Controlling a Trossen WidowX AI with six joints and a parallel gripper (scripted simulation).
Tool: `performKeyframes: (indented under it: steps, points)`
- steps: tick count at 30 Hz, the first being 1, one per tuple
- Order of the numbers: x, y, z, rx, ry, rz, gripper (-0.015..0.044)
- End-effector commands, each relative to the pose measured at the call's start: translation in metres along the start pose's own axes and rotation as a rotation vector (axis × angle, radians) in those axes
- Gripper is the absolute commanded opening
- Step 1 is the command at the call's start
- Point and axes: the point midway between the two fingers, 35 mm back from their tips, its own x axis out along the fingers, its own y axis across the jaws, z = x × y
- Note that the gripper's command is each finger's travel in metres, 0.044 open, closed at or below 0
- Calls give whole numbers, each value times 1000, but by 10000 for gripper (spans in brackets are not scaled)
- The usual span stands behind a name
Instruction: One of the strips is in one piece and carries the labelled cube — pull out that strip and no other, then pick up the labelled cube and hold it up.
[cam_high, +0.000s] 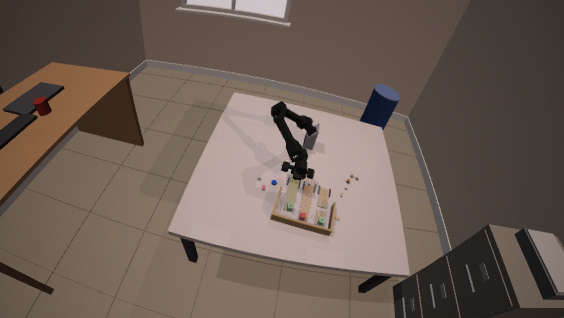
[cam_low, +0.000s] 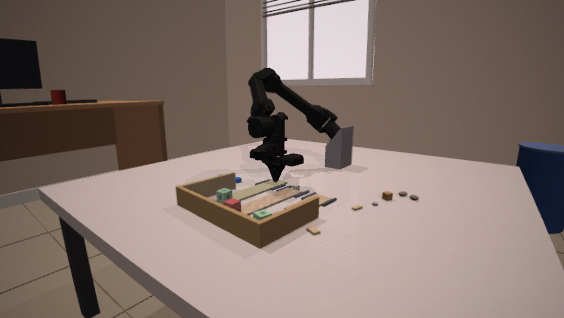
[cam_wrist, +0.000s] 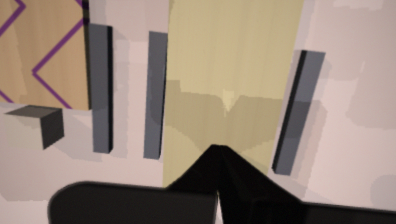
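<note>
My gripper (cam_high: 299, 178) (cam_low: 276, 180) (cam_wrist: 218, 153) is shut and empty, pointing down over the near end of the yellow-green strip (cam_high: 292, 192) (cam_low: 254, 191) (cam_wrist: 232, 55); contact cannot be told. That strip shows no gap and bears a green cube (cam_high: 290, 206) (cam_low: 224, 195) with dark marks at its far end. The middle zigzag strip (cam_high: 307, 196) (cam_low: 270, 200) (cam_wrist: 47, 52) has a red cube (cam_high: 303, 216) (cam_low: 232, 204) at its end. The third strip (cam_high: 324, 198) shows a gap in the top view; its separate far piece bears another green cube (cam_high: 321, 220) (cam_low: 262, 214).
A wooden tray wall (cam_high: 300, 226) (cam_low: 215, 214) surrounds the far ends. Dark rails (cam_wrist: 156, 95) (cam_wrist: 300, 112) flank the yellow-green strip. A blue piece (cam_high: 274, 182) (cam_low: 238, 180) lies beside the tray. A brown cube (cam_low: 387, 195) and several small bits lie on the other side.
</note>
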Motion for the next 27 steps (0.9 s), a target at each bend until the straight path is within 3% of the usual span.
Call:
performKeyframes:
  steps: [1, 27]
  points:
    - [3, 1, -11, -5, 13, -1, 0]
    - [4, 2, -51, -6, 14, -1, 0]
